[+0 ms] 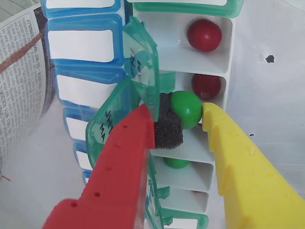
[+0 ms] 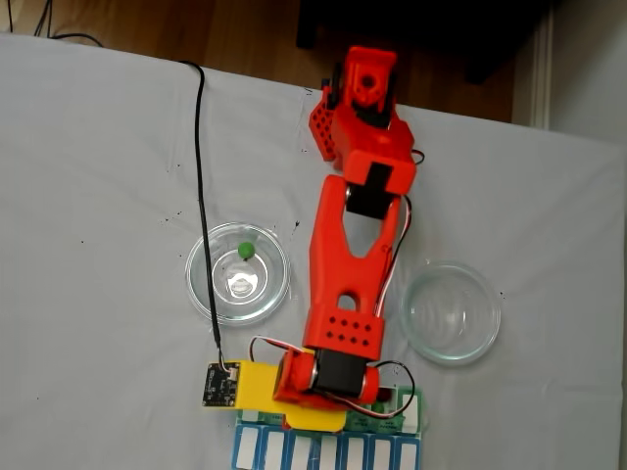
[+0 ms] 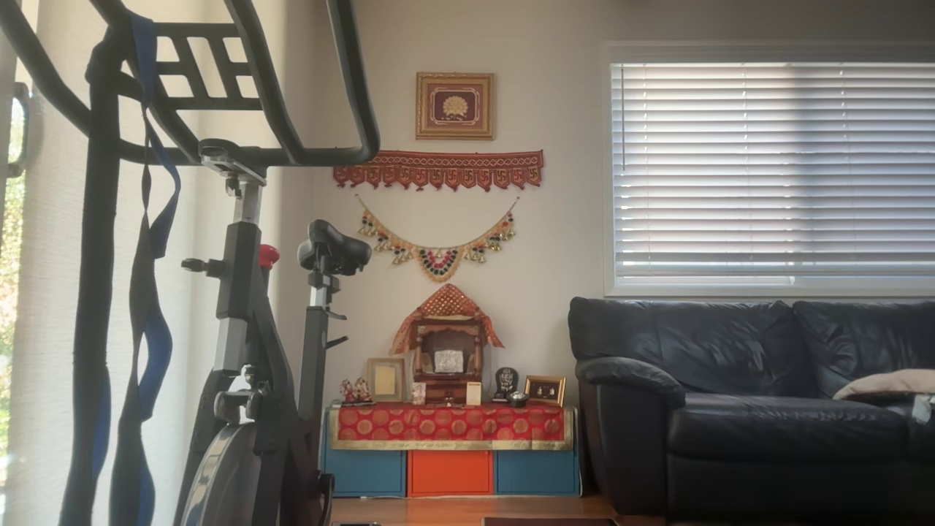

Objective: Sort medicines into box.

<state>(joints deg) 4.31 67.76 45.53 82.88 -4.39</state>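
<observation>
While a green ball [image 1: 187,109] sits clamped between the gripper's [image 1: 183,119] black foam pad and yellow finger, it hangs over an open compartment of the box [image 1: 224,57] at the tablecloth's near edge; another green ball [image 2: 245,251] lies in the left glass dish [image 2: 201,284].

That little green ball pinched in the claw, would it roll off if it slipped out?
Probably. The green ball looks round and glossy, so it would likely roll. It seems light, since the foam pad barely dents. The walls of the open compartment of the pill organiser below might catch it.
</observation>
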